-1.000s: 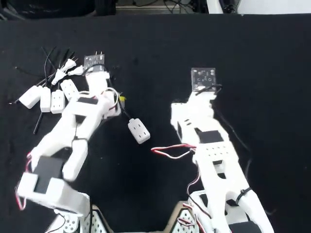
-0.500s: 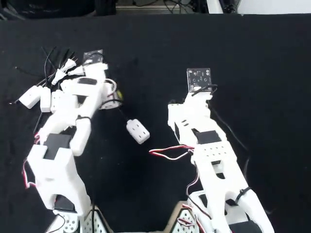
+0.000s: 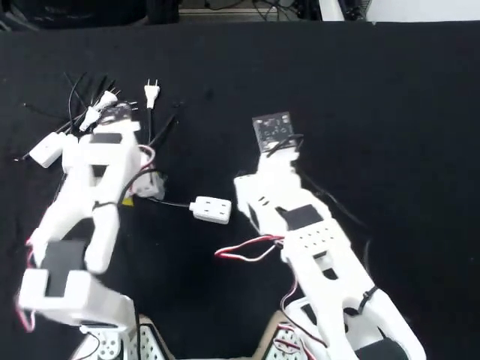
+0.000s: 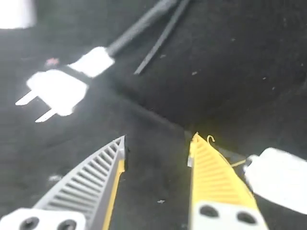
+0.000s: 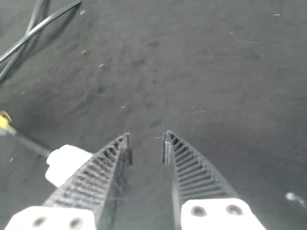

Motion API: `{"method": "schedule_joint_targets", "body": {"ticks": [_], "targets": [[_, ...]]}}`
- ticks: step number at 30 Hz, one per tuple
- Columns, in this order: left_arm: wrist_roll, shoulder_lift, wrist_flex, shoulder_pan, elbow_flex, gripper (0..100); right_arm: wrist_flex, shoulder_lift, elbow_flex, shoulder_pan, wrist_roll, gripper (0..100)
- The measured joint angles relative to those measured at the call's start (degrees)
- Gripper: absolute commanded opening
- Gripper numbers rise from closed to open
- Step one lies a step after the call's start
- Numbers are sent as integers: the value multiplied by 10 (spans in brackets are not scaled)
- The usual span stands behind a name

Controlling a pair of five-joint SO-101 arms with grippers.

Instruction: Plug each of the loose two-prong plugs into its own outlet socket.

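A loose white two-prong plug (image 3: 152,91) lies at the back of the black table, its black cord trailing toward me. More plugs (image 3: 100,105) and white outlet blocks (image 3: 46,148) cluster at the far left. A single white outlet socket (image 3: 211,210) lies mid-table on a black cord. My left gripper (image 3: 114,114) hovers by the cluster; it (image 4: 156,146) is open, with one plug (image 4: 56,91) lying just ahead of the fingertips. My right gripper (image 3: 271,129) is right of centre, open (image 5: 146,143) and empty, with the socket (image 5: 67,164) beside one finger.
Black cords (image 3: 81,91) fan out behind the left cluster. My left gripper's yellow finger shows under the left arm. Another white piece (image 4: 280,178) lies beside my left gripper's yellow finger. The right half of the table is bare black cloth.
The left arm swung left toward the cluster, uncovering the plug at the back. The outlet socket turned sideways. The right arm moved left.
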Motion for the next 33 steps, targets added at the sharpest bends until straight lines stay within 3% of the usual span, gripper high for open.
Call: {"method": "schedule_joint_targets", "body": {"ticks": [8, 12, 16, 18, 24, 33], "targets": [[-207, -136, 1, -88, 105, 220, 3, 0, 0, -15, 0, 108], [-208, -190, -34, -109, 106, 221, 3, 0, 0, -14, 0, 107], [-174, -203, -143, -105, 106, 220, 3, 0, 0, -14, 0, 107], [-200, -202, -181, -85, 106, 220, 3, 0, 0, -14, 0, 107], [-325, -105, -201, -47, 78, 220, 3, 0, 0, -14, 0, 108], [-339, 103, -182, -60, -98, 220, 3, 0, 0, -14, 0, 108]]}}
